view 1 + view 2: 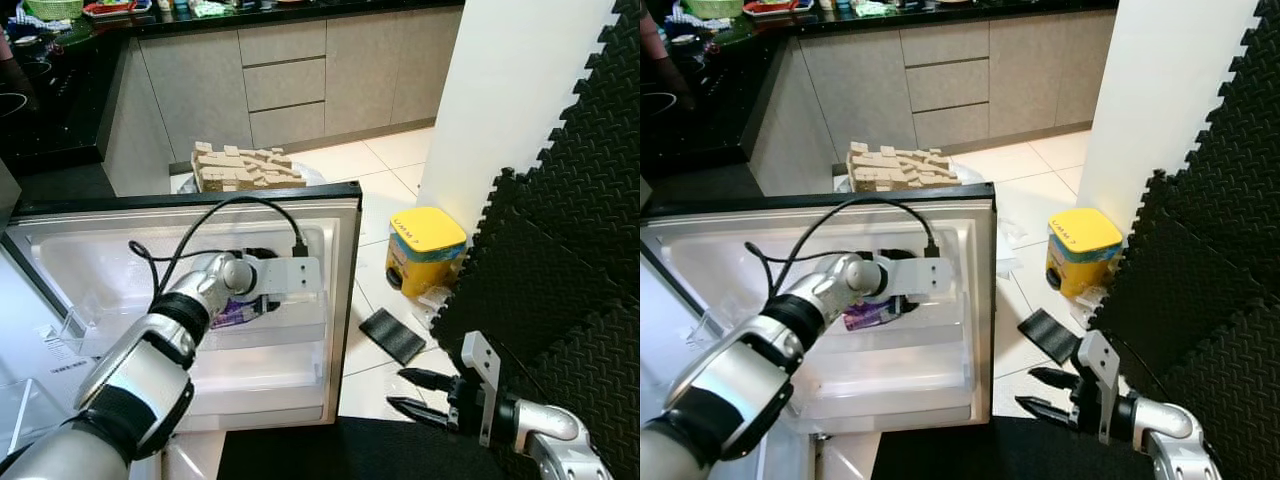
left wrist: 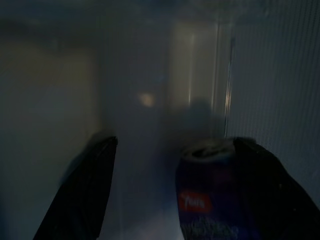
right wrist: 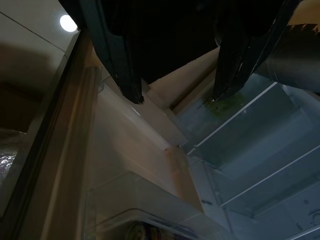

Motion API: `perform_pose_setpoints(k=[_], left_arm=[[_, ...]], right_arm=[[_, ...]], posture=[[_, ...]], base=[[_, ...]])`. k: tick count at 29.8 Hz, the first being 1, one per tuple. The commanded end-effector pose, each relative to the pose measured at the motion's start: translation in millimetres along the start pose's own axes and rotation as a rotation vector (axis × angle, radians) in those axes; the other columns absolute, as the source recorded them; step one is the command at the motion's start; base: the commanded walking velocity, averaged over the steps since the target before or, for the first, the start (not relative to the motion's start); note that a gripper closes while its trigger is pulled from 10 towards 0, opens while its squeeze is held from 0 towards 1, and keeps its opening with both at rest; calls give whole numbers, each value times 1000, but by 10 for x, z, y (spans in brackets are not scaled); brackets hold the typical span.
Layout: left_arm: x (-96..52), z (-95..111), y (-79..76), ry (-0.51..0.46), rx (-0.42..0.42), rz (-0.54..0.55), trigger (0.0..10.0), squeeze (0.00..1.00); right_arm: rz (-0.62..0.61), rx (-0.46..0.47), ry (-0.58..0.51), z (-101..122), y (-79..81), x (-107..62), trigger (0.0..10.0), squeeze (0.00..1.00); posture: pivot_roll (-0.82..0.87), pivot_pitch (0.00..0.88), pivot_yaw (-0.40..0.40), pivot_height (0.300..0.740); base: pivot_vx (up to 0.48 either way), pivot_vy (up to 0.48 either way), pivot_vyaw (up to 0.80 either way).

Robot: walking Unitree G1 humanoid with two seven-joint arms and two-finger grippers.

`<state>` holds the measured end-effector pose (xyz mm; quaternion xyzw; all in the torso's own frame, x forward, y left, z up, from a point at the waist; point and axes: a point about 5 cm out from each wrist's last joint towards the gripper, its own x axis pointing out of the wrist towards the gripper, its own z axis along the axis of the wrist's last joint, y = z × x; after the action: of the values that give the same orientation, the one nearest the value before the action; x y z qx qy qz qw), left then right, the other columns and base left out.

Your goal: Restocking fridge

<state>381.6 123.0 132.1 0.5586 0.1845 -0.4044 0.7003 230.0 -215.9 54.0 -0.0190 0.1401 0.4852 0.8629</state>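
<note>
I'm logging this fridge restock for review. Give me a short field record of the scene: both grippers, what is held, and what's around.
left gripper: inside the open fridge door's shelf, fingers apart, a purple can against one finger
purple can: upright between the fingers; firm grip cannot be told
right gripper: open, held low beside the fridge door
floor: yellow-lidded tub, small black pad
behind door: stack of tan blocks
</note>
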Motion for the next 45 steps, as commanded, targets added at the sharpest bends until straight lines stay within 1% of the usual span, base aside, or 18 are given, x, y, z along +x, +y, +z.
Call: perform_pose_setpoints(k=[1, 3, 8, 10, 15, 18, 23, 24, 27, 30, 33, 36, 41, 45], left_arm=[[-78, -89, 91, 61, 42, 6, 10000, 0], [-123, -152, 144, 116, 73, 9, 10000, 0], [-150, -190, 165, 146, 87, -2, 10000, 0], [-177, -243, 160, 176, 92, -29, 10000, 0], [-190, -284, 151, 196, 89, -45, 10000, 0], [-186, -295, 134, 200, 72, -60, 10000, 0], [-117, -307, -6, 194, -9, -128, 10000, 0], [-117, -307, -6, 194, -9, -128, 10000, 0], [-55, -273, -105, 175, -53, -171, 10000, 0], [-2, -256, -186, 186, -68, -199, 10000, 0], [4, -255, -194, 188, -68, -201, 10000, 0], [38, -240, -251, 195, -89, -221, 10000, 0], [98, -216, -331, 205, -126, -219, 10000, 0], [110, -224, -359, 213, -130, -225, 10000, 0]], right_arm=[[-1, 2, 8, -16, -6, -2, 10000, 0], [-5, 0, 8, -14, -12, 2, 10000, 0], [-9, -2, 9, -11, -17, 7, 10000, 0], [-18, -4, 7, -12, -22, 8, 10000, 0], [-23, -5, 10, -15, -28, 6, 10000, 0], [-26, -6, 12, -17, -32, 6, 10000, 0], [-31, -9, 13, -22, -37, 9, 10000, 0], [-31, -9, 13, -22, -37, 9, 10000, 0], [-37, -12, 16, -26, -41, 7, 10000, 0], [-44, -16, 17, -25, -47, 8, 10000, 0], [-45, -17, 17, -25, -48, 8, 10000, 0], [-49, -17, 18, -28, -53, 7, 10000, 0], [-58, -22, 20, -32, -59, 13, 10000, 0], [-62, -23, 20, -32, -63, 14, 10000, 0]], posture=[[-86, 3, 49, 740], [-85, 1, 49, 740], [-86, 3, 52, 740], [-87, 5, 53, 740], [-87, 6, 54, 740], [-86, 7, 52, 740], [-86, 7, 52, 740], [-86, 7, 52, 740], [-88, 9, 52, 740], [-90, 10, 54, 740], [-90, 10, 54, 740], [-89, 9, 55, 740], [-91, 11, 57, 740], [-91, 11, 57, 740]], base=[[0, 0, 0], [0, 0, 0], [0, 0, 0], [0, 0, 0], [0, 0, 0], [0, 0, 0], [0, 0, 0], [0, 0, 0], [0, 0, 0], [0, 0, 0], [0, 0, 0], [0, 0, 0], [0, 0, 0], [0, 0, 0]])
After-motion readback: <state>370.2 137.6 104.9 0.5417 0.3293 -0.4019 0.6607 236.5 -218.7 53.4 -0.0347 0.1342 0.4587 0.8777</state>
